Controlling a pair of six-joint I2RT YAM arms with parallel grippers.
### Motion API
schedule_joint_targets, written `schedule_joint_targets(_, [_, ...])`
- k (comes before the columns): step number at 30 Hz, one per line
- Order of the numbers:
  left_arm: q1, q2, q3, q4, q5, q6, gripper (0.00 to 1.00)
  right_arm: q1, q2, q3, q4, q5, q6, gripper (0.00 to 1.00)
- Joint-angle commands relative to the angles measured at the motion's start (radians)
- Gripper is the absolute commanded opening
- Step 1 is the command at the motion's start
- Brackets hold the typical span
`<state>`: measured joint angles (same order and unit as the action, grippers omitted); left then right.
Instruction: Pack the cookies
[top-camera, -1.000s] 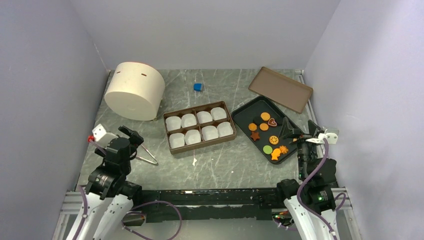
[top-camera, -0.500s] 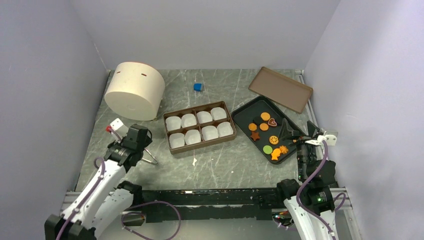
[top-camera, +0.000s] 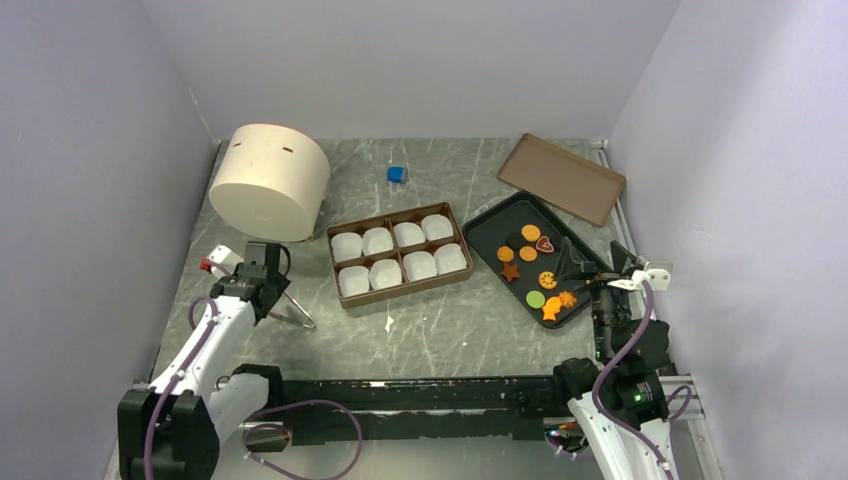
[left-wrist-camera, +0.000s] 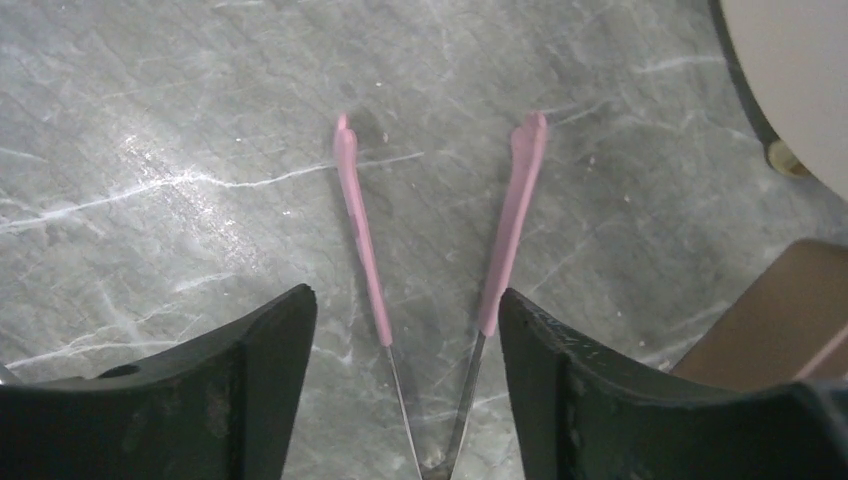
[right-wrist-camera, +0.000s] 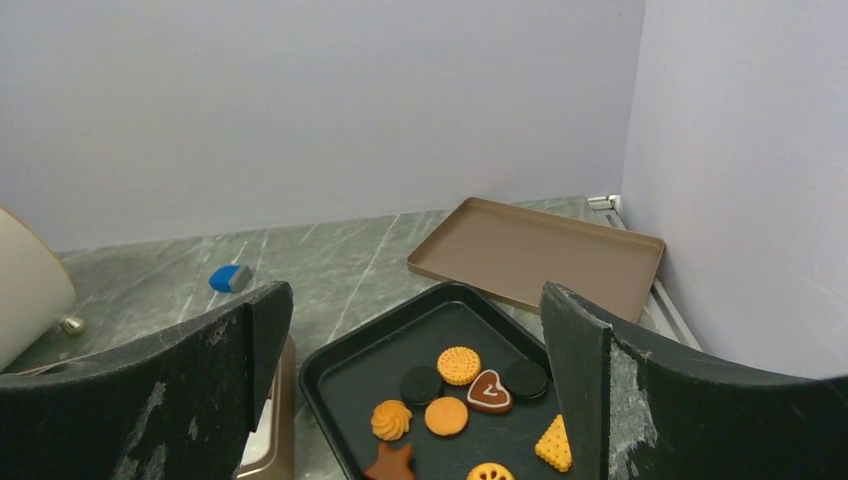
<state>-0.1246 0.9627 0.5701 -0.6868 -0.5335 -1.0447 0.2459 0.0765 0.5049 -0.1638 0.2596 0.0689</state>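
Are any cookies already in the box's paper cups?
No, all eight paper cups in the top view show only white; the cookies lie on the black tray.

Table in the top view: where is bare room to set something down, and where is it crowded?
Bare: the near strip between the brown box and the arm bases; the back strip between white cylinder and brown lid, apart from the blue cube. Crowded: the right side, where black tray and lid lie close; tongs at left.
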Motion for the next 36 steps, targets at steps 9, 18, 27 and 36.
schedule_joint_targets(9, [0.084,0.126,-0.016,0.047,0.086,-0.043,0.44,0.024,-0.037,-0.009,0.052,0.028,-0.009,1.0])
schedule_joint_targets(18, [0.089,0.194,-0.031,0.076,0.058,-0.045,0.38,0.03,-0.04,-0.009,0.052,0.03,-0.012,1.0])
schedule_joint_targets(27, [0.095,0.219,-0.06,0.089,0.077,-0.061,0.24,0.031,-0.032,-0.005,0.05,0.017,-0.014,1.0])
schedule_joint_targets(36, [0.094,0.02,-0.058,0.039,0.099,-0.034,0.05,0.031,-0.007,0.008,0.038,-0.016,-0.013,1.0])
